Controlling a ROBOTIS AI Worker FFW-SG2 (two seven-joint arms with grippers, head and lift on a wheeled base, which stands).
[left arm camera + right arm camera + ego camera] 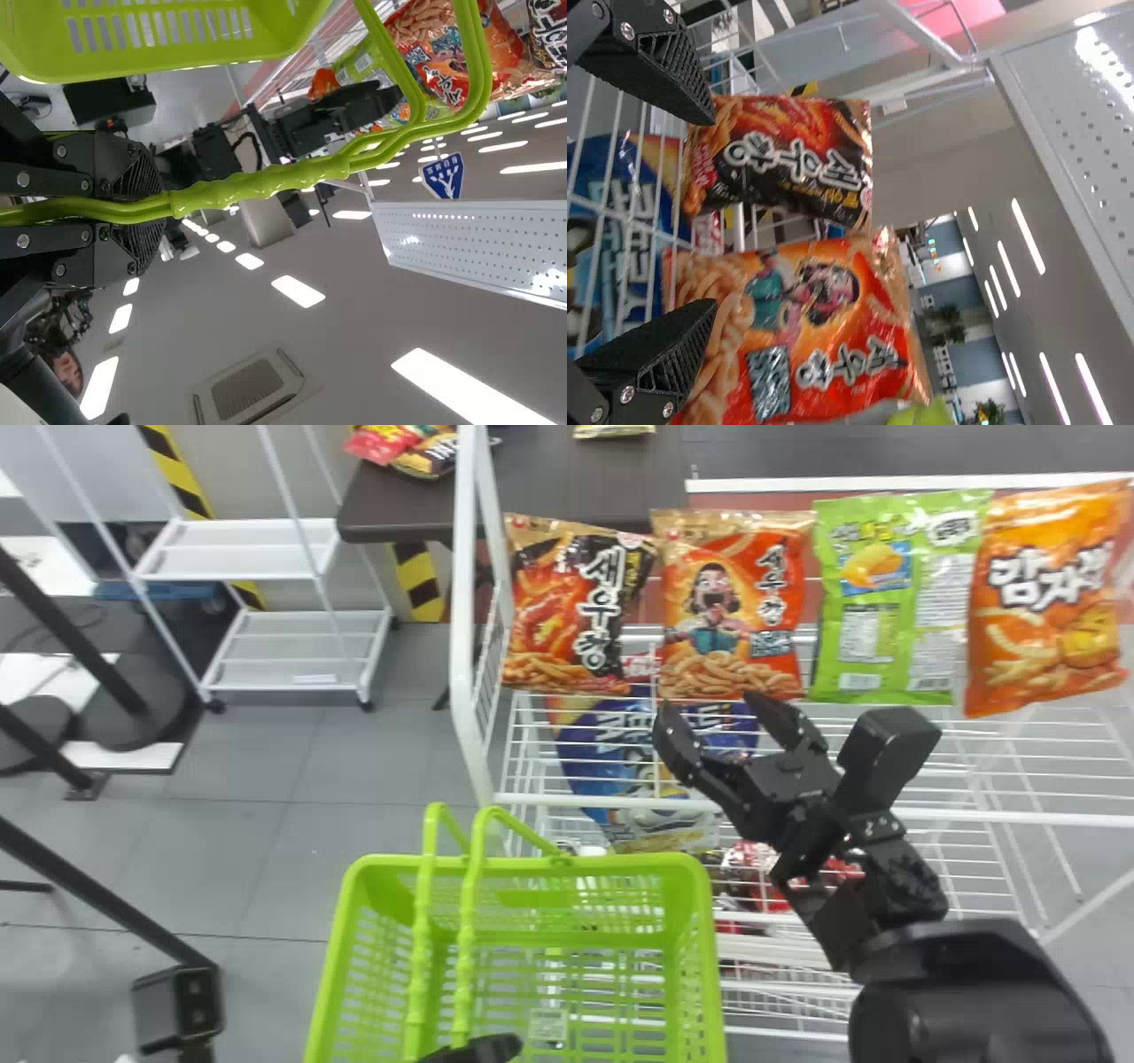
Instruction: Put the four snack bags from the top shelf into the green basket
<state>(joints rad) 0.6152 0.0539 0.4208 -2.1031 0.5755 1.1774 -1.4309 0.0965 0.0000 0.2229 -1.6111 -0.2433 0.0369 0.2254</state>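
All four snack bags are on the top shelf (1019, 816), side by side in a row. From my left: black bag (576, 607), red bag (735, 607), green bag (899, 598), orange bag (1045, 598). Green and orange touch along their edges.

Right gripper (711, 713) is at the shelf, near the lower part of the red bag. Fingers spread apart. Right wrist view has the black and red bags side by side ahead of the tips. Can't tell if a tip touches either one.

Left gripper (478, 1050) is down at the basket (700, 903), fingers pinching both green handles (266, 181) together. Basket is in front of the shelf, lower than the bags, to the left of my right arm. A blue bag (656, 762) shows below the top shelf, through the wires.
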